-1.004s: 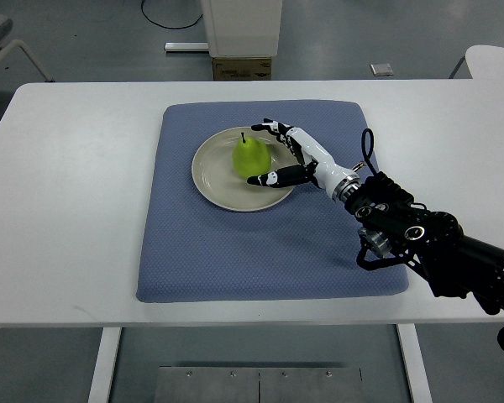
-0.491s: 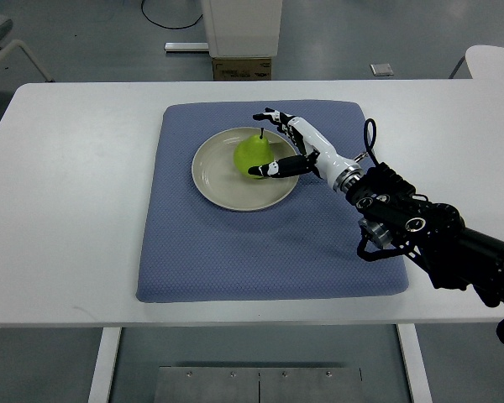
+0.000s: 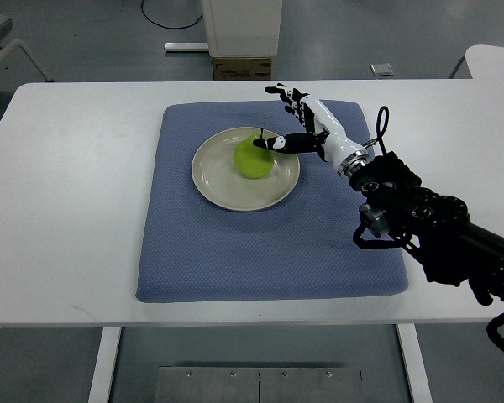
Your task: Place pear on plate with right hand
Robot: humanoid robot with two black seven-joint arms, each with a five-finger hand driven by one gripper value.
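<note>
1. Pear [image 3: 254, 159] sits upright on the beige plate [image 3: 227, 189], a little toward the plate's 1 o'clock side, stem up.
2. Right hand [image 3: 301, 122] is just beside the pear at its 2 o'clock, fingers spread wide and gripping nothing; the thumb tip reaches over the fruit's upper edge near the stem, though contact cannot be judged.
3. Plate rests on a blue mat [image 3: 269, 243] atop the white table [image 3: 67, 210].
4. Right arm enters from the 4 o'clock side of the view.
</note>
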